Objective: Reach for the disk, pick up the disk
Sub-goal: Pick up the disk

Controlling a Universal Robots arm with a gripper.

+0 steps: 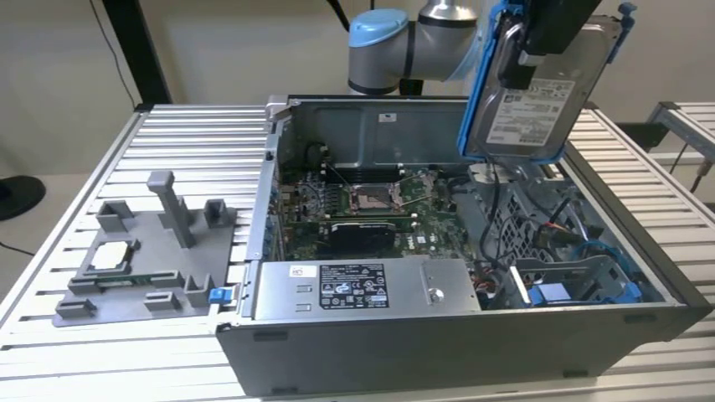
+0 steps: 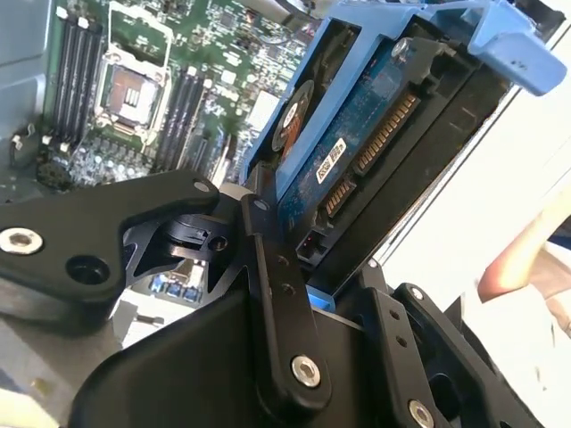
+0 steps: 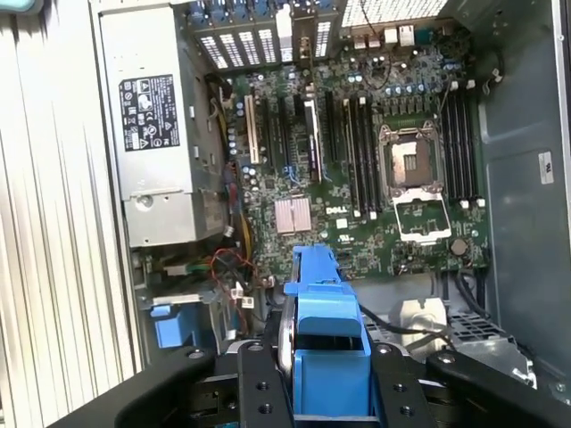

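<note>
Overhead, the disk (image 1: 544, 88) hung clear of the open computer case (image 1: 447, 335), held near the exterior view's upper right. The gripper (image 1: 544, 38) was clamped on the disk's upper end, its black fingers (image 2: 272, 294) pressing the drive's two broad faces in the second wrist view. The disk's long axis ran roughly vertical, tilted slightly, with its lower end pointing down toward the case interior. Its white label faced the exterior camera, and the blue bracket (image 1: 483, 84) ran along its edges. In the second wrist view the disk (image 2: 357, 152) showed its circuit-board underside and connector edge. In the first wrist view the blue bracket (image 3: 326, 330) sat between the fingers, above the motherboard (image 3: 357, 178). The power supply (image 1: 357, 289) lay along the case's near side. A grey fixture (image 1: 146, 260) rested on the slatted table (image 1: 79, 352).
</note>
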